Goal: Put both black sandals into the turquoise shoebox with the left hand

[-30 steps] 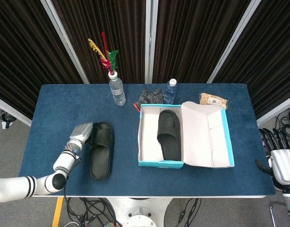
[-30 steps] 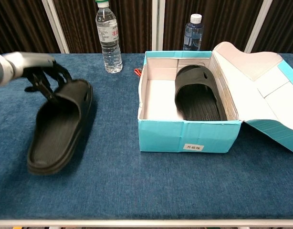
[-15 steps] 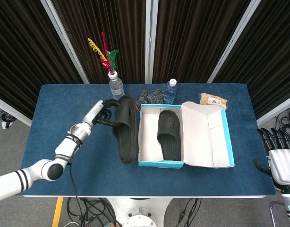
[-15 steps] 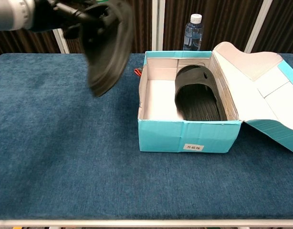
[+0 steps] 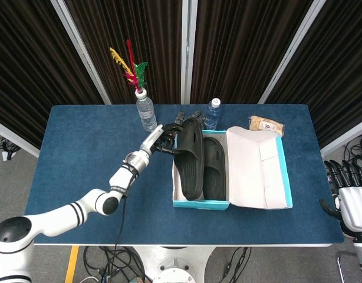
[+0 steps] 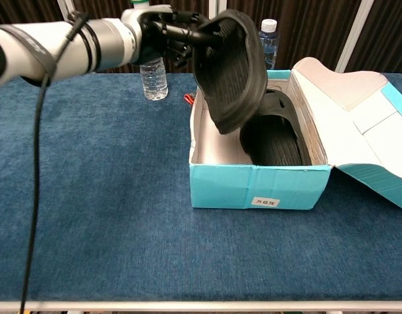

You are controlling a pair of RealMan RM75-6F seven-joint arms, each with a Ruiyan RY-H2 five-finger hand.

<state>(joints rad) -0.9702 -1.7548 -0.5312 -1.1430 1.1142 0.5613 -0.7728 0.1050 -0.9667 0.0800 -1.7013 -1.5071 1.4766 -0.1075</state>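
My left hand (image 5: 163, 138) (image 6: 178, 33) grips a black sandal (image 5: 190, 159) (image 6: 230, 69) and holds it tilted in the air above the left half of the open turquoise shoebox (image 5: 228, 203) (image 6: 260, 186). The other black sandal (image 5: 215, 168) (image 6: 276, 137) lies flat inside the box, on its right side. The box's lid (image 5: 257, 171) (image 6: 358, 111) hangs open to the right. My right hand (image 5: 352, 203) sits off the table's right edge with its fingers apart, holding nothing.
Two water bottles (image 5: 147, 112) (image 5: 213, 112) stand behind the box, the left one (image 6: 150, 55) holding coloured feathers (image 5: 131, 68). Grey gloves (image 5: 190, 119) and a snack packet (image 5: 266, 125) lie at the back. The blue tablecloth (image 5: 81, 153) stretches out left of the box.
My left hand lifted the sandal from the table's left side and carried it right, first up beside the box, now over the box's left half. The right hand stayed put.
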